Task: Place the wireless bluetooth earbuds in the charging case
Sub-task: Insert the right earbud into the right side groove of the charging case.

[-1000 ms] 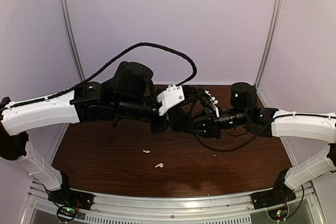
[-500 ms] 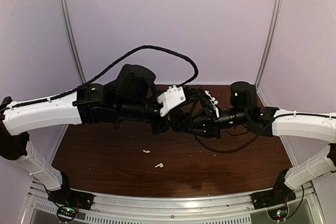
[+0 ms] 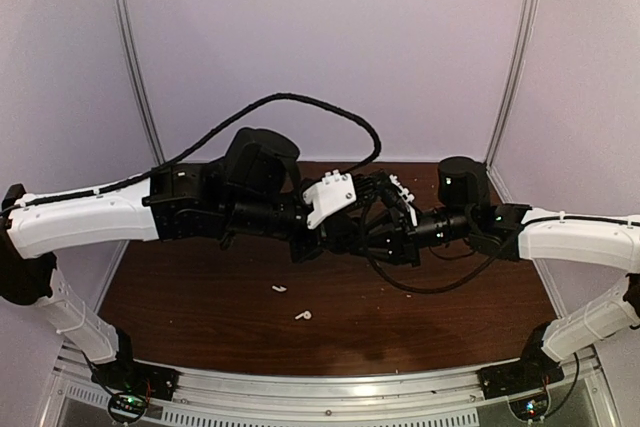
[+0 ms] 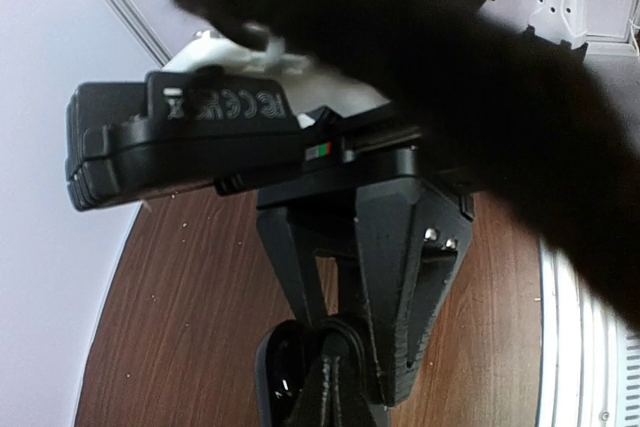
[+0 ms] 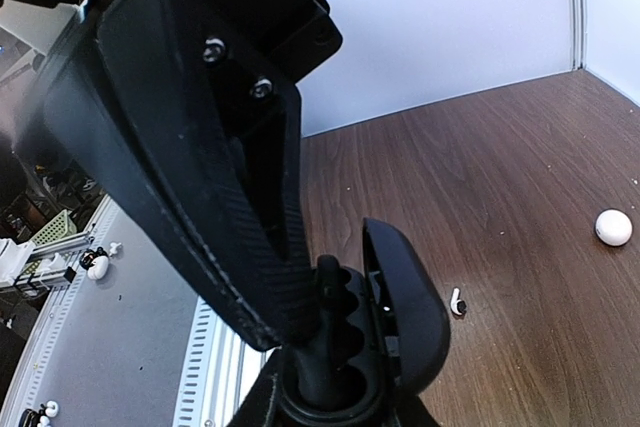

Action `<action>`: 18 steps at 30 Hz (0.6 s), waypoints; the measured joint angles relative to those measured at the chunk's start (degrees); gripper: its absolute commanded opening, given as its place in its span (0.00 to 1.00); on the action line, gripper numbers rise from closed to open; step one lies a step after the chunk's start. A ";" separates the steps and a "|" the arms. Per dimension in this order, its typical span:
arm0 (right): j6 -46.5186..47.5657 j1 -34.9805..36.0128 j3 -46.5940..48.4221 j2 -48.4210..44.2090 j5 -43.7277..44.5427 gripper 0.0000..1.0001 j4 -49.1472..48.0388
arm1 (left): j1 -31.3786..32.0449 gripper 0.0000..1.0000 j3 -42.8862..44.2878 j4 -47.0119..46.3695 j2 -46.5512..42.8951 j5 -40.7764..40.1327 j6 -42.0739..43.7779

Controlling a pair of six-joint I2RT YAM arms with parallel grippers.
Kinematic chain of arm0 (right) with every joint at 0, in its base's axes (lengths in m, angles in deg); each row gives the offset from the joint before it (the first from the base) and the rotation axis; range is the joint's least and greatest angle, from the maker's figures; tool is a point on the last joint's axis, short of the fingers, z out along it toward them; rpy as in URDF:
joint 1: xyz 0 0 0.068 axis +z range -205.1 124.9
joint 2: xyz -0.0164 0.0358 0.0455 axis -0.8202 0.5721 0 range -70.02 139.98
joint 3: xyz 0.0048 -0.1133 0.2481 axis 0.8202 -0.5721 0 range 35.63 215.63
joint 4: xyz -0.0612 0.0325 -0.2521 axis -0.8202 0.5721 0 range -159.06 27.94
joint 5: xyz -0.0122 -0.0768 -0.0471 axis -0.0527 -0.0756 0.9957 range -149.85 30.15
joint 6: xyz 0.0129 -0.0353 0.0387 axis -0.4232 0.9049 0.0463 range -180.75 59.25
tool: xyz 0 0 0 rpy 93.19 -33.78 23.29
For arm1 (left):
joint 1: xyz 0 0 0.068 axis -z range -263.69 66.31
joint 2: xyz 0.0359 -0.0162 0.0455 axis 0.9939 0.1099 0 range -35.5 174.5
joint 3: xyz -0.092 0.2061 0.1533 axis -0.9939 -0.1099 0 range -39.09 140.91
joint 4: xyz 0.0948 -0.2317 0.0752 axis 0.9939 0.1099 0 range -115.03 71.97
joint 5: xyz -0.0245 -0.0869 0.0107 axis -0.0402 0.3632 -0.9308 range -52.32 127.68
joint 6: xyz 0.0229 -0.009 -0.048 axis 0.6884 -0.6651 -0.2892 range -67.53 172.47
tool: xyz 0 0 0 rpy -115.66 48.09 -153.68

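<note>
Right end effector point(image 5: 340, 412) clamps open charging case point(image 5: 405, 322) midair, left end effector point(image 4: 335, 382) shut inside

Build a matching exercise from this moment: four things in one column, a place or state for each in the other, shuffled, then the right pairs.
Things
1. black case
2. white earbuds
3. pale round case
4. black cable

Places or states
A. arches through the air at the back
B. lie as a pair on the table, towards its front edge
C. lid open, up off the table
D. rests alone on the table, at the right edge of the right wrist view

Pairs: 1-C, 2-B, 3-D, 4-A
</note>
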 measured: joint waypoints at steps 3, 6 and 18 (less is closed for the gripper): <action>0.00 0.07 0.00 0.00 0.02 0.00 0.13 | 0.02 0.00 -0.52 -0.59 -0.22 0.79 0.50; 0.02 0.09 0.00 0.00 0.02 0.00 0.15 | 0.02 0.00 -0.85 -0.98 -0.33 1.16 0.79; 0.09 0.15 -0.07 -1.99 0.02 0.00 -0.15 | 0.35 0.06 -1.46 -2.64 -1.79 0.68 0.37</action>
